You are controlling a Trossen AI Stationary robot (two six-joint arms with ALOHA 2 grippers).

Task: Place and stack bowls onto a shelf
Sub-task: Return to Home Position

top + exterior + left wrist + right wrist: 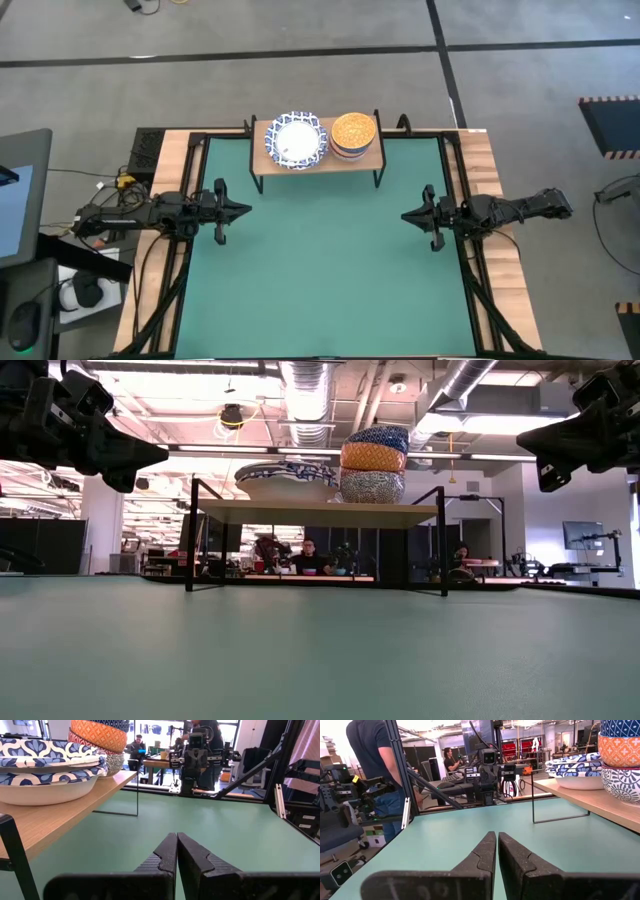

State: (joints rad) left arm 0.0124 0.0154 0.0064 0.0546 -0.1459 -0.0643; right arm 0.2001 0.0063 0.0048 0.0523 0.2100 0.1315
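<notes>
The shelf (318, 160), a low rack with a wooden plank top on thin black legs, stands on the green table near its far edge. On its left half rests a stack of wide white bowls with blue-patterned rims (296, 140). On its right half stands a taller stack of smaller patterned bowls (353, 133), orange in the middle (373, 456). My left gripper (247, 210) hovers shut at the table's left side, pointing level toward the middle. My right gripper (405, 216) hovers shut at the right side, facing it. Neither holds anything.
Black frame rails (190, 250) run along the table's left and right sides. The green surface (320, 280) between the arms and toward the near edge is bare. A person (377, 760) stands beyond the table's left side; others sit in the room behind.
</notes>
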